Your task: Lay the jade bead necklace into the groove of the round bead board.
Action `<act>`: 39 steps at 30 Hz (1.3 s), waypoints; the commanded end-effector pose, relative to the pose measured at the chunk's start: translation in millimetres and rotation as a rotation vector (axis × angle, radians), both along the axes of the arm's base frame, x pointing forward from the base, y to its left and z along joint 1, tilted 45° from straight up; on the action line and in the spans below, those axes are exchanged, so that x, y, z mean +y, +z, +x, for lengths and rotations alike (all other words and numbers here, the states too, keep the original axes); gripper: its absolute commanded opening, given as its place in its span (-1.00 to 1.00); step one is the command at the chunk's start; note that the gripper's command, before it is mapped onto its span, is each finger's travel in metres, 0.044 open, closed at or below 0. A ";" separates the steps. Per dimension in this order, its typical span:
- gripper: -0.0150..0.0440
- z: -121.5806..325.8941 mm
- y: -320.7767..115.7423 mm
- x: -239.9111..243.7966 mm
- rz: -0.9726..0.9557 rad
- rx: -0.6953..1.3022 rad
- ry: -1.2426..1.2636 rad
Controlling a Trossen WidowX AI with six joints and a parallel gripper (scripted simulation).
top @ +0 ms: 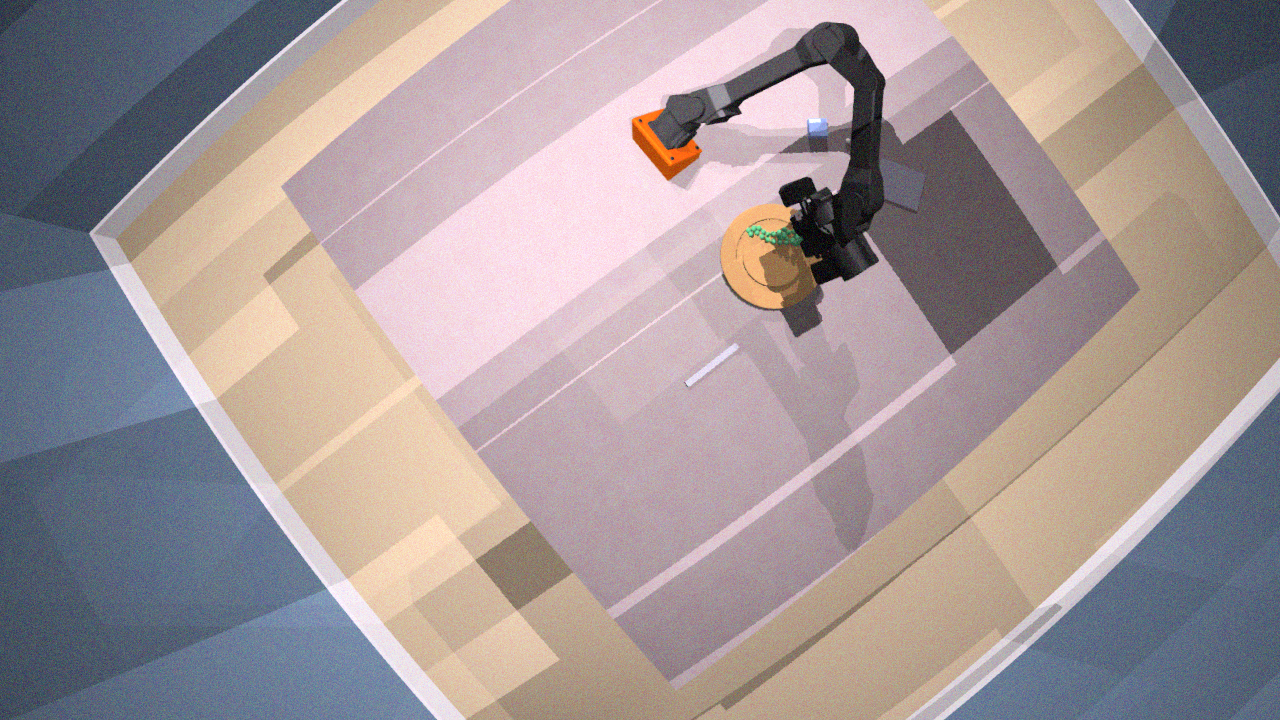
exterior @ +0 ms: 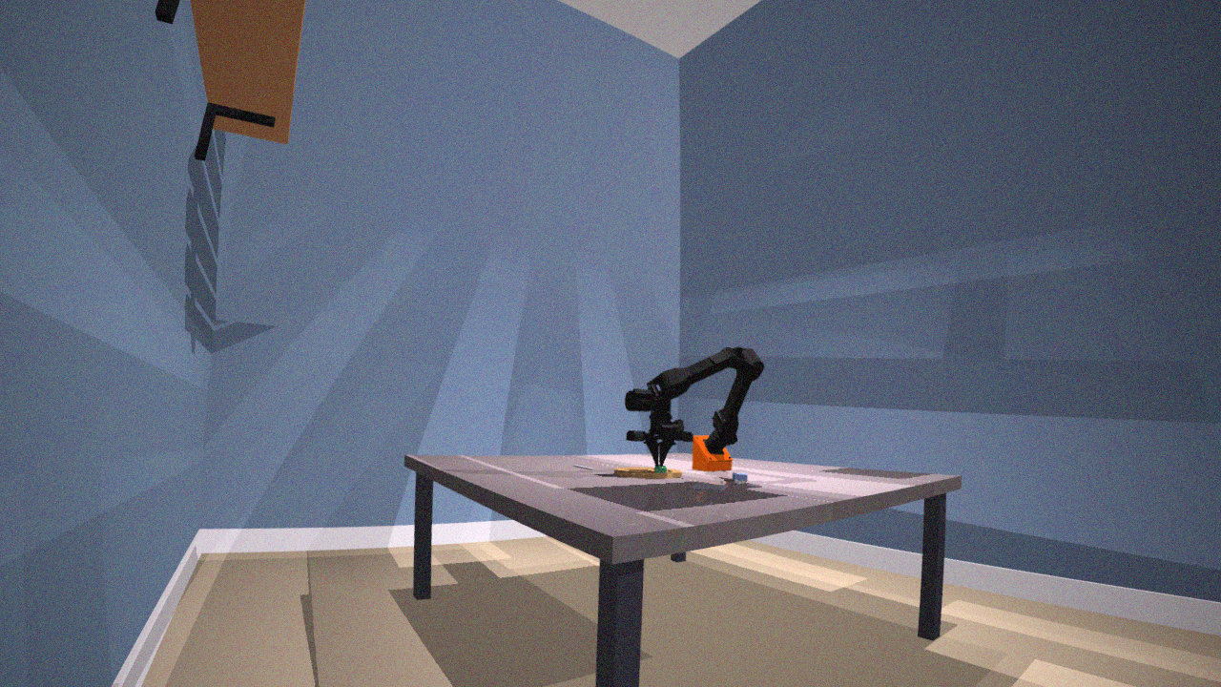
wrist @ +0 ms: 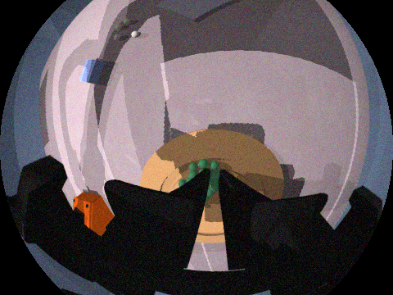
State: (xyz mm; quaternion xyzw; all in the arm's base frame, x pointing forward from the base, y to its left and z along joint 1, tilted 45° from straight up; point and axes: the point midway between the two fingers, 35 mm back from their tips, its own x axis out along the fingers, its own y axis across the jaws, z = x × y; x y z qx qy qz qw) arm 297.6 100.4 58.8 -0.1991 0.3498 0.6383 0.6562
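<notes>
The jade bead necklace (top: 774, 235) (exterior: 660, 468) (wrist: 202, 164) is a bunched strand of green beads over the round bead board (top: 735, 275) (exterior: 630, 472) (wrist: 246, 147). My gripper (exterior: 659, 465) (wrist: 214, 174) is shut on the necklace, low over the board; beads show at and between the fingertips in the wrist view. In the view of the top view, the strand runs from the fingers across the upper part of the board, and its beads do not follow the ring groove. The arm hides the board's right side there. Whether the lowest beads touch the board is unclear.
The orange arm base (top: 666, 159) (exterior: 712, 454) (wrist: 95, 211) and a small blue block (top: 816, 127) (exterior: 739, 477) (wrist: 92, 71) stand on the table. A white strip (top: 711, 365) lies below the board, and a flat square (top: 904, 186) lies beyond the gripper. A small white ball (wrist: 135, 34) shows near the block.
</notes>
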 end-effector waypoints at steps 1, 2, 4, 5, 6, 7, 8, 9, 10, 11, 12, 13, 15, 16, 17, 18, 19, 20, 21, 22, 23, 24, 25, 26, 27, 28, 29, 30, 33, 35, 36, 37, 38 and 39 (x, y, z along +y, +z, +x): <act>-0.49 0.4 -1.3 3.1 0.003 0.001 -0.003; -0.49 0.3 -2.4 4.2 0.003 0.001 -0.003; -0.49 0.1 -4.7 6.4 0.003 0.001 -0.003; -0.49 0.0 -5.8 7.6 0.003 0.001 -0.003; -0.49 -0.1 -6.9 8.7 0.004 0.001 -0.003; -0.49 -0.2 -8.0 9.8 0.004 0.001 -0.003; -0.49 -0.3 -9.1 11.0 0.004 0.001 -0.003; -0.49 -0.4 -10.0 11.9 0.004 0.001 -0.003; -0.49 -0.5 -10.5 12.4 0.004 0.001 -0.003; -0.49 -0.5 -10.7 12.6 0.004 0.001 -0.003; -0.49 -0.5 -10.7 12.6 0.004 0.001 -0.003; -0.49 -0.5 -10.7 12.6 0.004 0.001 -0.003; -0.49 -0.5 -10.7 12.6 0.004 0.001 -0.003; -0.49 -0.5 -10.7 12.6 0.004 0.001 -0.003; -0.49 -0.5 -10.7 12.6 0.004 0.001 -0.003; -0.49 -0.5 -10.7 12.6 0.004 0.001 -0.003; -0.49 -0.5 -10.7 12.6 0.004 0.001 -0.003; -0.49 -0.5 -10.7 12.6 0.004 0.001 -0.003; -0.49 -0.5 -10.7 12.6 0.004 0.001 -0.003; -0.49 -0.5 -10.7 12.6 0.004 0.001 -0.003; -0.49 -0.5 -10.7 12.6 0.004 0.001 -0.003; -0.49 -0.5 -10.7 12.6 0.004 0.001 -0.003; -0.49 -0.5 -10.7 12.6 0.004 0.001 -0.003; -0.49 -0.5 -10.7 12.6 0.004 0.001 -0.003; -0.49 -0.5 -10.7 12.6 0.004 0.001 -0.003; -0.49 -0.5 -10.7 12.6 0.004 0.001 -0.003; -0.49 -0.5 -10.7 12.6 0.004 0.001 -0.003; -0.49 -0.5 -10.7 12.6 0.004 0.001 -0.003; -0.49 -0.5 -10.7 12.6 0.004 0.001 -0.003; -0.49 -0.5 -10.7 12.6 0.004 0.001 -0.003; -0.49 -0.5 -10.7 12.6 0.004 0.001 -0.003; -0.49 -0.5 -10.7 12.6 0.004 0.001 -0.003; -0.49 -0.5 -10.7 12.6 0.004 0.001 -0.003; -0.49 -0.5 -10.7 12.6 0.004 0.001 -0.003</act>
